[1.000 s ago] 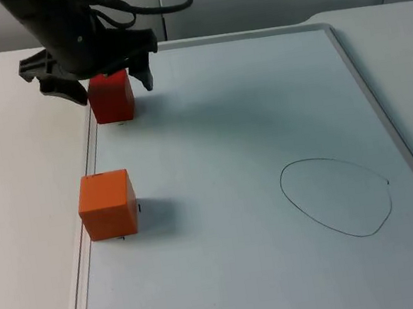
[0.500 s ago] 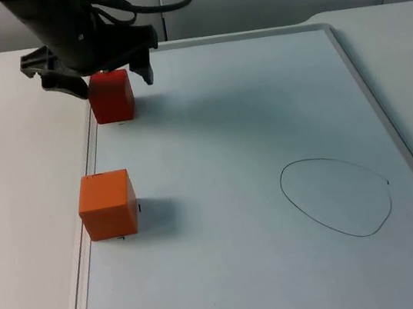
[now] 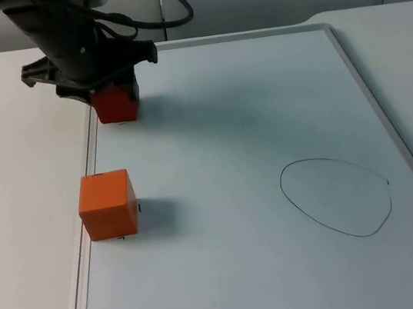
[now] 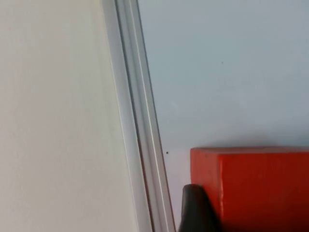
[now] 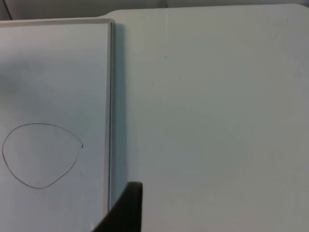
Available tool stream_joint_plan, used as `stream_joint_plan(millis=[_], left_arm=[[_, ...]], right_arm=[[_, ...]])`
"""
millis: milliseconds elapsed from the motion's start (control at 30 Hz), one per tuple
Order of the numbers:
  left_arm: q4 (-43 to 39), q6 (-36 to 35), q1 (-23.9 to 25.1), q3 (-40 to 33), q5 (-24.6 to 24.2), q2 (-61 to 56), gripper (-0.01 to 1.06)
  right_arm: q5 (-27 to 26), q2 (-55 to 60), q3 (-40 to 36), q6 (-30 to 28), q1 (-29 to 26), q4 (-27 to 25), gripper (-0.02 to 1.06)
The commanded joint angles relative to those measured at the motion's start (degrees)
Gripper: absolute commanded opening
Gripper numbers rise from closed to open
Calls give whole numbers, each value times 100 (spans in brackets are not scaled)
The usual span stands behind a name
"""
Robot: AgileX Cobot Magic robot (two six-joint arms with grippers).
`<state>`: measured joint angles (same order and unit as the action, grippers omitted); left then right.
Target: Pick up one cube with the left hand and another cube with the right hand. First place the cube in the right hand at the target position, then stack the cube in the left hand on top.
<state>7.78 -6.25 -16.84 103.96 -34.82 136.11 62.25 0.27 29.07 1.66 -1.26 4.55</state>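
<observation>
A red cube (image 3: 115, 106) sits at the far left of the pale blue board, beside its left frame. My left gripper (image 3: 111, 91) has come down over it, with the jaws closed against its sides. In the left wrist view a black fingertip (image 4: 195, 210) presses the left face of the red cube (image 4: 260, 188). An orange cube (image 3: 107, 205) rests nearer the front, also along the left frame. The target is a pen-drawn oval (image 3: 337, 197) at the right. My right gripper (image 5: 126, 209) waits over the white table, right of the board's frame, with the oval (image 5: 41, 155) off to its side.
The board's raised metal frame (image 3: 89, 172) runs close past both cubes, and its right side (image 5: 110, 96) lies between the right gripper and the oval. White table (image 3: 12, 152) lies outside the frame on both sides.
The left gripper has dropped lower over the red cube and its fingers have drawn in from a wide spread to the cube's sides. Neither cube has moved.
</observation>
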Motion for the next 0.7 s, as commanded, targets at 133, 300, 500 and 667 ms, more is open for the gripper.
stream_joint_plan(millis=[133, 300, 500, 667], left_arm=[[20, -265, -33, 9, -110, -95, 34], [-133, -253, -33, 9, -481, -569, 34], [-201, 476, -69, 9, -1030, -1880, 34], [-201, 786, -94, -2, -1416, -2911, 34]], right_arm=[[-52, -27, -4, -16, -30, 17, 104], [-52, -27, -4, -16, -30, 17, 104], [-52, -27, -4, -16, -30, 17, 104], [-52, -27, -4, -16, -30, 17, 104]])
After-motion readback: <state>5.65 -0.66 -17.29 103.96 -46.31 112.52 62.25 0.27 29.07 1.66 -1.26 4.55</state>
